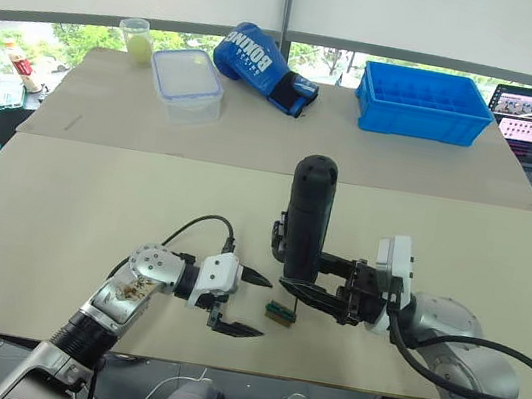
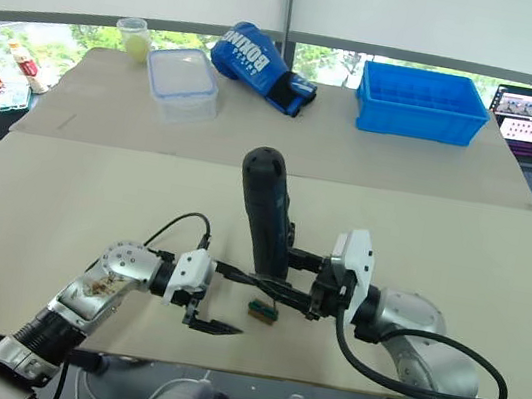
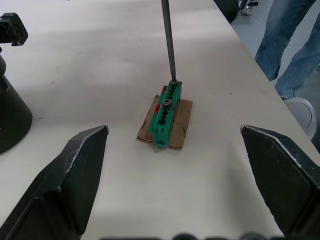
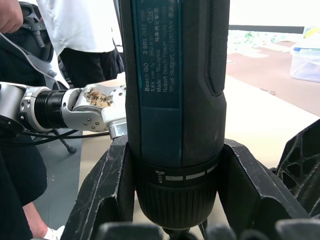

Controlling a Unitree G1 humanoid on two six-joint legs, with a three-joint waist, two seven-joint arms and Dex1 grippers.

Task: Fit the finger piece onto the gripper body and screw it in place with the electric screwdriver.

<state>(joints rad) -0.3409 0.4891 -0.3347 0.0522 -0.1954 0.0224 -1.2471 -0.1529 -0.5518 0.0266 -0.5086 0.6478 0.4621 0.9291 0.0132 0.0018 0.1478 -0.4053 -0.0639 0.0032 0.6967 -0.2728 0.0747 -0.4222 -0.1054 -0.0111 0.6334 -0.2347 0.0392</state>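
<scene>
worktop point(image 1: 90, 222): beige, by windows | right tool point(image 1: 317, 294) clamps upright electric screwdriver point(image 1: 309, 216), label "Bosch GO" | left tool point(image 1: 239, 303) spread wide, empty | glove point(image 1: 262, 65): "BOXING"

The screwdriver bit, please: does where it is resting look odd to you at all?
No. The electric screwdriver, upright in the right gripper, has its bit on a screw in the green gripper piece. The left gripper is open.
</scene>
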